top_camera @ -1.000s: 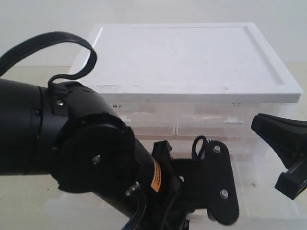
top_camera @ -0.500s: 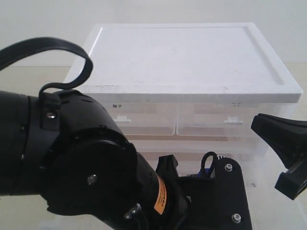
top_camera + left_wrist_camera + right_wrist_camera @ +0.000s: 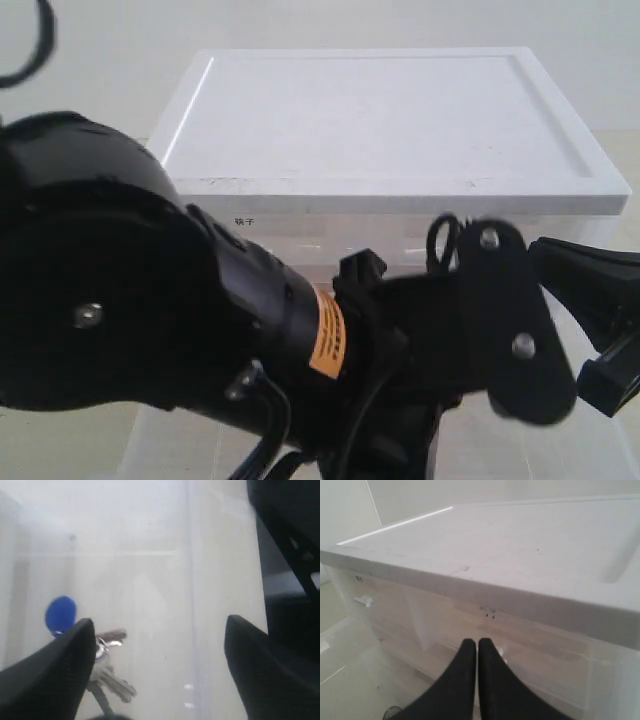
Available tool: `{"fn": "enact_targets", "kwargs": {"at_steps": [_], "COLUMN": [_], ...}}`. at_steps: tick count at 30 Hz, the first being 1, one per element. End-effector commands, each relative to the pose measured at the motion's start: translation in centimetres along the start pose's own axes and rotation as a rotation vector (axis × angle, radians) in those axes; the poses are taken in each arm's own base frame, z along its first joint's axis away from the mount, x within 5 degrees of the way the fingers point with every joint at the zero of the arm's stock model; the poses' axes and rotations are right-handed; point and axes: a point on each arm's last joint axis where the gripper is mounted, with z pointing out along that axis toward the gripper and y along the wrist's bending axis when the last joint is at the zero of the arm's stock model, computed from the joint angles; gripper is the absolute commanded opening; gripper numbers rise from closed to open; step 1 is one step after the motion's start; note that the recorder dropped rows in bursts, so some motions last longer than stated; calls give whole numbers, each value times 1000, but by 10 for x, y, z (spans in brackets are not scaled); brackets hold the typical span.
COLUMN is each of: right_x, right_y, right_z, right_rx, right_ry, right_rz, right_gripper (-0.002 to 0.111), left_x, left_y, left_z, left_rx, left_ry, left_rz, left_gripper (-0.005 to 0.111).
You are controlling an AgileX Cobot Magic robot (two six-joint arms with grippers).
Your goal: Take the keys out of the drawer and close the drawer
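The keys (image 3: pixel 112 682) lie on a pale translucent surface: silver blades, a dark-headed key and a blue fob (image 3: pixel 60 615). My left gripper (image 3: pixel 159 630) hangs open and wide above them, holding nothing. One finger (image 3: pixel 65 665) covers part of the bunch. A clear plastic wall edge (image 3: pixel 191 630) runs between the fingers; I cannot tell whether the keys lie inside the drawer. In the exterior view the left arm (image 3: pixel 200 320) hides the keys and most of the drawer fronts. My right gripper (image 3: pixel 472 645) is shut and empty, a little in front of the cabinet's clear front.
The clear plastic drawer cabinet has a broad white lid (image 3: pixel 380 110) with a raised rim. The right gripper (image 3: pixel 595 320) shows at the right edge of the exterior view. A dark part of the other arm (image 3: pixel 290 555) crosses the left wrist view.
The left arm has swung up and to the right, closer to the exterior camera, and now covers more of the cabinet front. The right gripper has stayed where it was.
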Motion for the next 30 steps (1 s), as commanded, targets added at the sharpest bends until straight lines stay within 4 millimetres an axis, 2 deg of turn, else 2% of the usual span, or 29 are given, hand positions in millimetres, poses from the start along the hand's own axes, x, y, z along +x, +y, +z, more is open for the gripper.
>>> {"fn": "enact_targets", "kwargs": {"at_steps": [1, 6, 10, 13, 23, 26, 30], "right_x": [-1, -1, 0, 0, 0, 0, 0], "right_y": [0, 0, -1, -1, -1, -1, -1], "right_z": [1, 1, 1, 1, 1, 1, 1], "right_rx": [-4, -4, 0, 5, 2, 2, 2], "right_ry": [3, 3, 7, 13, 10, 10, 10], "right_rz": [-8, 2, 2, 4, 4, 4, 4], "right_gripper": [0, 0, 0, 0, 0, 0, 0], "left_x": [-10, 12, 25, 30, 38, 40, 45], "left_y": [20, 45, 49, 49, 50, 49, 46], "left_z": [-14, 10, 42, 58, 76, 76, 76], "left_rx": [-135, -196, -174, -164, -153, -143, -116], "left_ry": [-141, -17, 67, 89, 122, 147, 205], "left_rz": [-154, -277, -273, -248, -234, -213, -151], "left_gripper": [67, 67, 67, 67, 65, 48, 4]}}
